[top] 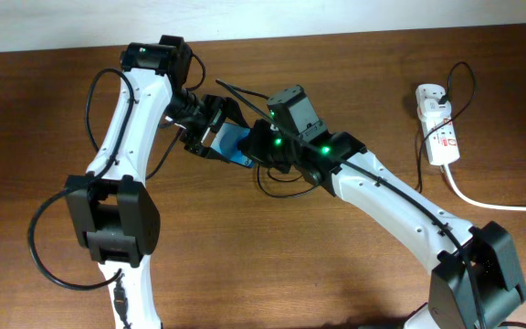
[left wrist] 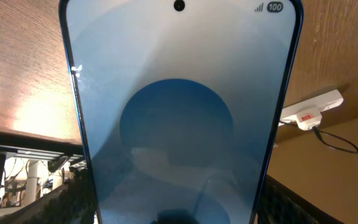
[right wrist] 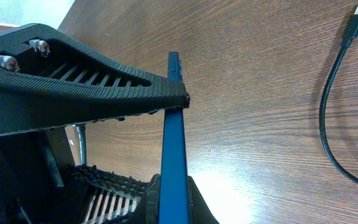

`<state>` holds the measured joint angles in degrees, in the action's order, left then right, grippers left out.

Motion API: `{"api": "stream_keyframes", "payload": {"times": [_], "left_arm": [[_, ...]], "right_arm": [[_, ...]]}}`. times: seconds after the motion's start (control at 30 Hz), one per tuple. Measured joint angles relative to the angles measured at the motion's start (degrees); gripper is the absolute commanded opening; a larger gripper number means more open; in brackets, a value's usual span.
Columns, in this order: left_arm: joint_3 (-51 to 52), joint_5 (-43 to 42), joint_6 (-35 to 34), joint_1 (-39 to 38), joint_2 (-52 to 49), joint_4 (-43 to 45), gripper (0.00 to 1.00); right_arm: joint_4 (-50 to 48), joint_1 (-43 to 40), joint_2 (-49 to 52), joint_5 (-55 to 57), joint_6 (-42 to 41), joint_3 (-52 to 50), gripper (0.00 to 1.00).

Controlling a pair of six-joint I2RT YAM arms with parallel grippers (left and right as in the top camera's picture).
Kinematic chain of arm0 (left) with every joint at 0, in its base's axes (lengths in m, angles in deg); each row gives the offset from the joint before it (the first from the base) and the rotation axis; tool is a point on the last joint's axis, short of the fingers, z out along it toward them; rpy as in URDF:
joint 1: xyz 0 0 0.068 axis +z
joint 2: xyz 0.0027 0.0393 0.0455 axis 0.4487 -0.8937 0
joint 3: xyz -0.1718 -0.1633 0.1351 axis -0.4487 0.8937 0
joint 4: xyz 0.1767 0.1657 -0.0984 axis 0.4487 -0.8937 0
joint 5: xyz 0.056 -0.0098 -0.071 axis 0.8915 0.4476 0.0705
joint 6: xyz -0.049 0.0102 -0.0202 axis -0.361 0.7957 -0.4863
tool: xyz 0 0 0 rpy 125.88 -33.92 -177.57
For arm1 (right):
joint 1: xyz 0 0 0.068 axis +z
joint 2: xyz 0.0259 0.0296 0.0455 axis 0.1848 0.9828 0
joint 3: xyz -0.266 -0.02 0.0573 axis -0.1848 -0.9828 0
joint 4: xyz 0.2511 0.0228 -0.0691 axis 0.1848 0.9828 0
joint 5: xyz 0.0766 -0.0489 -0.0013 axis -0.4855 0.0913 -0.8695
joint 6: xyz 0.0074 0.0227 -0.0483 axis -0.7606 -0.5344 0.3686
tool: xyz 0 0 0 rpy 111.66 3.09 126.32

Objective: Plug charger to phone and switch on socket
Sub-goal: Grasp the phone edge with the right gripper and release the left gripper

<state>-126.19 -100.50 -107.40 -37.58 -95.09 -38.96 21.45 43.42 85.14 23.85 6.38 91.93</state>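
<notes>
The phone (top: 235, 145) is held off the table between both arms. In the left wrist view its blue screen (left wrist: 179, 112) fills the frame. My left gripper (top: 208, 128) holds it by its two long edges, with the fingers at the bottom corners of the left wrist view (left wrist: 179, 208). My right gripper (top: 263, 149) is shut on the phone's faces near one end (right wrist: 174, 202); the phone shows edge-on there (right wrist: 174, 140). The charger cable (right wrist: 325, 118) lies loose on the table, its connector tip (right wrist: 357, 15) free. The socket (top: 436, 128) lies at the far right and also shows in the left wrist view (left wrist: 309, 109).
The socket's thick white cord (top: 491, 203) runs off toward the right edge. A black plug and thin cable (top: 459, 87) sit at the socket. The wooden table (top: 354, 274) ends at a pale wall along the back.
</notes>
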Motion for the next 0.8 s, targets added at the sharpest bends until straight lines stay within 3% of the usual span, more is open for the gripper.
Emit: {"api": "stream_keyframes", "payload": {"times": [0.07, 0.53, 0.8], "left_arm": [[0.0, 0.0, 0.0, 0.0, 0.0, 0.0, 1.0], [-0.2, -0.63, -0.26, 0.0, 0.0, -0.42, 0.99], [-0.39, -0.2, 10.03, 0.02, 0.0, 3.37, 0.99]], "right_arm": [[0.0, 0.0, 0.0, -0.11, 0.0, 0.0, 0.04], [1.09, -3.26, 0.11, -4.85, 2.58, -0.02, 0.04], [9.86, -7.02, -0.13, -5.88, 4.37, -0.02, 0.04]]}}
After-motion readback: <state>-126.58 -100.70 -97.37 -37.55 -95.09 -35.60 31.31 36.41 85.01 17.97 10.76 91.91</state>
